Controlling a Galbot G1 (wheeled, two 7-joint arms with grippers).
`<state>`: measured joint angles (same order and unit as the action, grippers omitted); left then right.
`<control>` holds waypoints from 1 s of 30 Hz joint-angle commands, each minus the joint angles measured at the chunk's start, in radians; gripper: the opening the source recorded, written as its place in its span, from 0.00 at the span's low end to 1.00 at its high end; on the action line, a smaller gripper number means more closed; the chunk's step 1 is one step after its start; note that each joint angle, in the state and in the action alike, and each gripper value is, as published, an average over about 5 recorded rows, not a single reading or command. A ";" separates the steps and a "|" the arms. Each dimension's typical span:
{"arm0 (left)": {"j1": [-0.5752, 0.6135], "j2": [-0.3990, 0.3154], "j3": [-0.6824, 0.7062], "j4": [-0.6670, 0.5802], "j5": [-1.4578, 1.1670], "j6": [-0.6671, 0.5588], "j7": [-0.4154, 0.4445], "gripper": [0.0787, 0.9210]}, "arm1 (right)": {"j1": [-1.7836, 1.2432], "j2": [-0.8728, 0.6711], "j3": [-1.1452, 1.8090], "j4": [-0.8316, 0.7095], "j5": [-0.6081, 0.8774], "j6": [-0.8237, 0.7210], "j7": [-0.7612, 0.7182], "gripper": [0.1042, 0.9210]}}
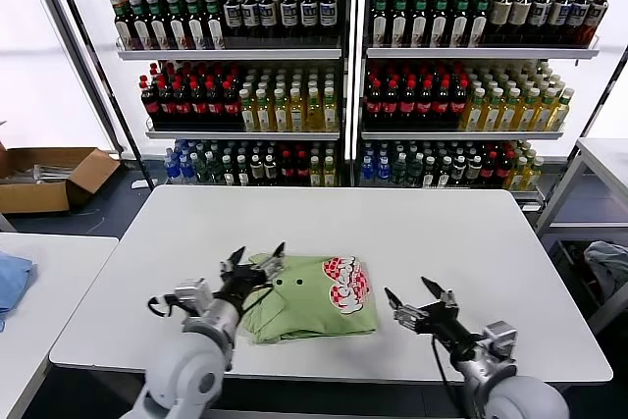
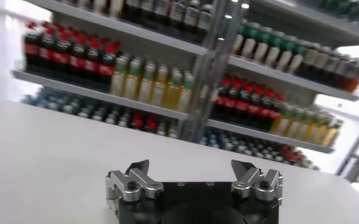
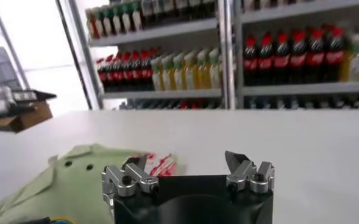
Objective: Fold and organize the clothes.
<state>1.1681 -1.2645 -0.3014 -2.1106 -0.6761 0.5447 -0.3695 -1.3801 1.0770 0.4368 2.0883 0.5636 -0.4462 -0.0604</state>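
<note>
One soft light green polo shirt lies folded on the big white table, near the front edge, with its red-and-white picture facing up at its right end. On the left, the left gripper hangs just over the left edge of the shirt near the two small dark buttons. Its jaws are spread wide and grip nothing. On the right, the right gripper floats above bare table just beside the shirt, apart from it. Its jaws are spread wide too, with nothing between them. Behind the table, tall shelves are full of many bottles.
</note>
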 commanded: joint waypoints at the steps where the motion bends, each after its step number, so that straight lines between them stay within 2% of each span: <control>1: 0.113 0.096 -0.294 -0.033 -0.016 -0.002 0.110 0.88 | 0.346 0.032 -0.343 -0.317 0.018 -0.119 0.065 0.88; 6: 0.140 0.069 -0.323 -0.047 -0.016 -0.003 0.100 0.88 | 0.419 0.042 -0.400 -0.379 0.003 -0.132 0.068 0.88; 9: 0.145 0.065 -0.344 -0.051 -0.022 -0.003 0.096 0.88 | 0.426 0.034 -0.414 -0.373 0.004 -0.133 0.069 0.83; 16: 0.131 0.048 -0.333 -0.051 -0.076 0.002 0.003 0.88 | 0.370 0.003 -0.388 -0.316 -0.017 -0.134 0.067 0.59; 30: 0.121 0.025 -0.303 -0.049 -0.074 -0.002 -0.020 0.88 | 0.100 -0.101 -0.152 -0.106 -0.079 -0.122 0.058 0.11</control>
<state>1.2830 -1.2361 -0.5942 -2.1567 -0.7365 0.5451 -0.3623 -1.1294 1.0308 0.1503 1.8748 0.5316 -0.5635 -0.0015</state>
